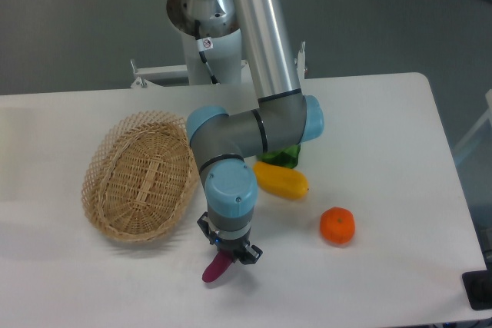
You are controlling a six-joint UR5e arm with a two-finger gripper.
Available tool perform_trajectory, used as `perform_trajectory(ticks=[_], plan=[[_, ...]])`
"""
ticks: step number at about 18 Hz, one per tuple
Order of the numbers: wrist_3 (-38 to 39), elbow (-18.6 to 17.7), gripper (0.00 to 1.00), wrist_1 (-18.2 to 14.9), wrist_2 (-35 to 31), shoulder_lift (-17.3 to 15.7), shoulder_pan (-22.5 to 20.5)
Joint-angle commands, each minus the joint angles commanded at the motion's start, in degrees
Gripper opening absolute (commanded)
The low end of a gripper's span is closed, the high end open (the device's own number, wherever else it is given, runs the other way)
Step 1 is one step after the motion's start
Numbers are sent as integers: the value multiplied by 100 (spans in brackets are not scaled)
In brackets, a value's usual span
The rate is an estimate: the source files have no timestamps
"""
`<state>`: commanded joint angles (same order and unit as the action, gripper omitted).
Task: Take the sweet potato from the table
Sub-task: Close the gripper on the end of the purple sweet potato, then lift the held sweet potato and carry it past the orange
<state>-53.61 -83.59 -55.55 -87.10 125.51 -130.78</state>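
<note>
I see my gripper point(229, 252) low in the middle of the frame, pointing down at the sweet potato point(214, 269). The little purple sweet potato lies on the white table point(384, 151), just right of the basket point(140, 176), with its top end tucked under the gripper. The jaws look pulled in close on that end, so I think they are squeezing it, but I can't be fully sure. I think I am at the grabbing step. Next I should lift straight up, slowly, so it does not slip. The orange point(337, 225) and the yellow vegetable point(281, 179) sit off to the right, out of my way.
</note>
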Motion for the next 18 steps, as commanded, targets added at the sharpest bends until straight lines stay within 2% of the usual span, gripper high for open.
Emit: perform_trajectory(ticks=[8,12,18], plan=[[-359,79,28,-18,-26,-228,-474],[-930,150,28,-219,-35,-343,-808],[-1695,203,28,-281,-44,-466,-1362]])
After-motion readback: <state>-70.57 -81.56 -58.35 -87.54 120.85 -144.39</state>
